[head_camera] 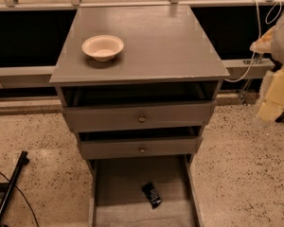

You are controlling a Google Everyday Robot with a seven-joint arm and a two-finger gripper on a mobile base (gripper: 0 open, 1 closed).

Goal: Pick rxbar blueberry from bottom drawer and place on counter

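The rxbar blueberry (152,195), a small dark wrapper, lies flat and slanted on the grey floor of the bottom drawer (123,183), right of its middle. The drawer is pulled out toward me. The counter (156,46) is the grey top of the cabinet. My gripper (276,86) shows only as a blurred white and yellow shape at the right edge, level with the counter's front and to its right. It is far above and right of the bar.
A beige bowl (102,47) stands on the counter's left side. Two knobbed drawers (141,118) (142,149) sit slightly open above the bottom drawer. A black pole (9,193) lies on the speckled floor at lower left. A white cable (256,32) hangs at the right.
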